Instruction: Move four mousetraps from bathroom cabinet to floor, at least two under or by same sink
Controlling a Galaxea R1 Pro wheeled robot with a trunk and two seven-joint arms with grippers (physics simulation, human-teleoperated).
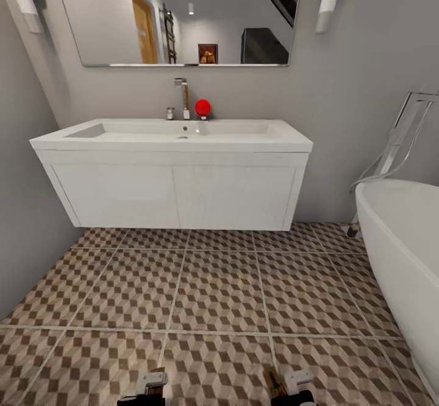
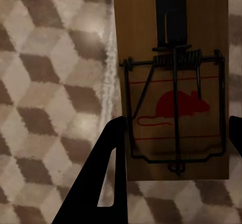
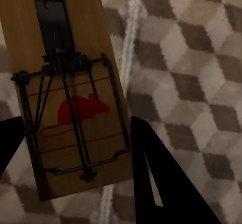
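I'm looking at a bathroom floor (image 1: 219, 296) of large tiles printed with brown-and-beige cubes, split by pale grout lines, running up to a grey wall.

Nearest to me, at the bottom edge of the head view, the left gripper (image 1: 152, 384) and the right gripper (image 1: 286, 384) both peek in low over the tiles, each with a sliver of brown board between its fingers. Little of either arm shows there, so I can't tell their pose beyond that.

In the left wrist view, the left gripper (image 2: 174, 148) is closed to the width of a mousetrap (image 2: 174, 82): a dark finger (image 2: 101, 183) presses one long edge and the other finger sits at the opposite edge. The board's wire spring and red mouse print face the camera, with floor tiles behind it.

The right wrist view matches: the right gripper (image 3: 75, 143) pinches a second mousetrap (image 3: 65, 82) across its width, one finger (image 3: 156, 183) against each long edge, the board a little tilted against the tile pattern.

Farther off, the wide white sink (image 1: 174, 174) hangs on the wall, the tiles running under it. A faucet (image 1: 183, 98) and a red ball-like object (image 1: 202, 108) stand at its back edge, below a mirror (image 1: 183, 16). A white bathtub (image 1: 405, 259) curves in at the right.
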